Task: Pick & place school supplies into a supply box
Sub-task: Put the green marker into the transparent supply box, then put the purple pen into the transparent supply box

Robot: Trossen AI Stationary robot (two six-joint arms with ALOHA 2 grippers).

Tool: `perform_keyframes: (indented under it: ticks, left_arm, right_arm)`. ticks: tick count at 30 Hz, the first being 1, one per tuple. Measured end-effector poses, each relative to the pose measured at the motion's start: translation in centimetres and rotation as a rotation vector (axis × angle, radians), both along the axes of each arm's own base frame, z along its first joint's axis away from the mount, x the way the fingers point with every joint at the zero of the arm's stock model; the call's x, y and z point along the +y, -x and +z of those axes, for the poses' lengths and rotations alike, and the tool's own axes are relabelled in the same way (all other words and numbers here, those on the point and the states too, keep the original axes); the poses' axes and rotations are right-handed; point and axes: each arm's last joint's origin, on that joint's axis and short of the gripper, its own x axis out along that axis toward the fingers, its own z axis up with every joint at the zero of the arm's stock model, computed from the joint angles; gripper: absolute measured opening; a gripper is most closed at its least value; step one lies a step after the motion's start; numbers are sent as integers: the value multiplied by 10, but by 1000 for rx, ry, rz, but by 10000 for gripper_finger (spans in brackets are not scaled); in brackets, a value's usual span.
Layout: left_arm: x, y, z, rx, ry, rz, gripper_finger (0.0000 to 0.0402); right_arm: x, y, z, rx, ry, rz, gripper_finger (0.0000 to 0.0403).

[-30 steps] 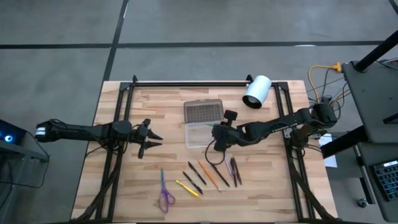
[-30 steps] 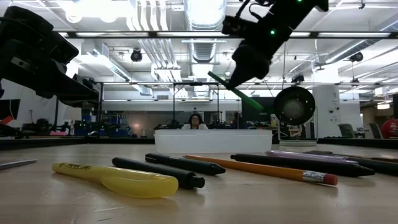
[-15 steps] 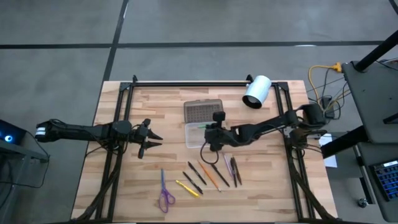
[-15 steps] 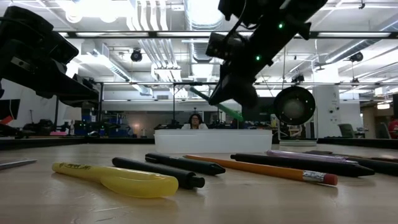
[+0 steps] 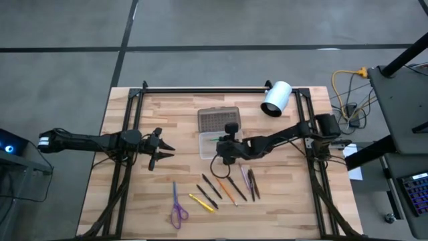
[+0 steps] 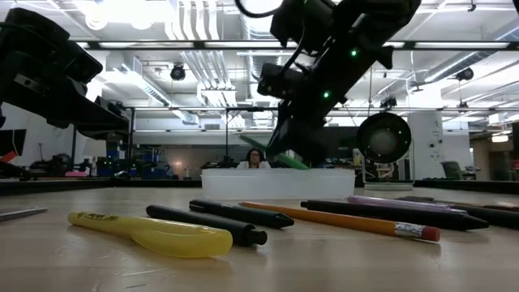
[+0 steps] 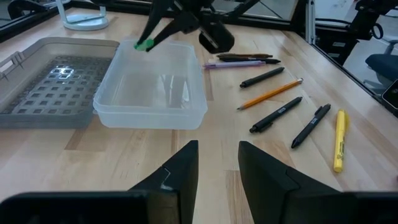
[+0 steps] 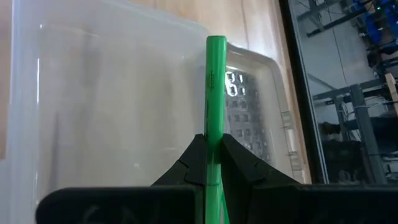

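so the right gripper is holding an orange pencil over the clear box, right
Not quite: the colour is wrong. The right gripper is shut on a green pen, not an orange pencil, and holds it over the clear box; the right wrist view shows it best. The orange pencil lies on the table with the other supplies.

Right pincer [image 5: 219, 140] above supply box [image 5: 212, 145], lid [image 5: 219, 120] behind; pens [image 5: 227, 187] in front
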Motion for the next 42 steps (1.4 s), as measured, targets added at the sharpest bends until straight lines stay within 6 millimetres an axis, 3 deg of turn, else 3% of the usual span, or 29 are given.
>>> perform_keyframes:
  ticks: [14,27,42]
  left_arm:
    - [0,0,0,0,0,0,99]
    - [0,0,0,-1,0,0,99]
    - [0,0,0,-1,0,0,99]
  right_arm:
    - [-7,-11,-14,68,36,-71,13]
    - [-10,-10,-13,96,21,-111,13]
    - [-11,-11,-10,79,8,-130,96]
